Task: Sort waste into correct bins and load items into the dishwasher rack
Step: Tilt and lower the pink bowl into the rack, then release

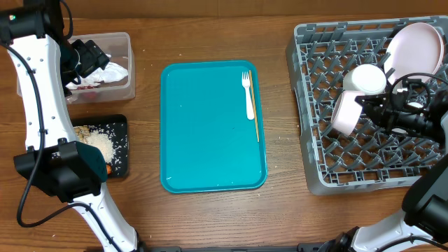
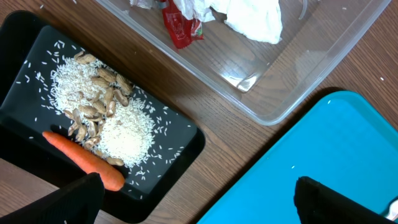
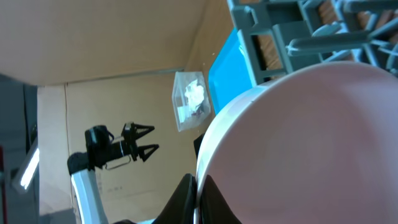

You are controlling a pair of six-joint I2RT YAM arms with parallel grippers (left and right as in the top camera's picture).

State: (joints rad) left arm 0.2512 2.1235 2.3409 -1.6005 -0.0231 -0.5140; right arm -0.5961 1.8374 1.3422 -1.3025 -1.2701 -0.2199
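**Status: Bowl at Rack, Fork and Stick on Tray**

The right end effector [image 3: 199, 196] pinches the rim of a pink bowl [image 1: 345, 113], which is held tilted over the left part of the dishwasher rack [image 1: 350, 161]. A white bowl [image 1: 369, 78] and the plate [image 1: 416, 45] sit in the rack's far section.

The left end effector [image 2: 199, 183] is spread wide and holds nothing. It hangs near the right end of the clear tub [image 2: 298, 87].

The tub contains the napkins [image 2: 255, 18] and the red wrapper [image 2: 177, 25]. The black tray [image 2: 180, 146] contains the rice [image 2: 127, 134], the food scraps [image 2: 99, 99] and the carrot [image 2: 81, 160].

The teal tray [image 1: 203, 126] lies mid-table [image 1: 210, 224]. The fork [image 1: 248, 94] and the wooden stick [image 1: 255, 119] lie side by side near its right edge.
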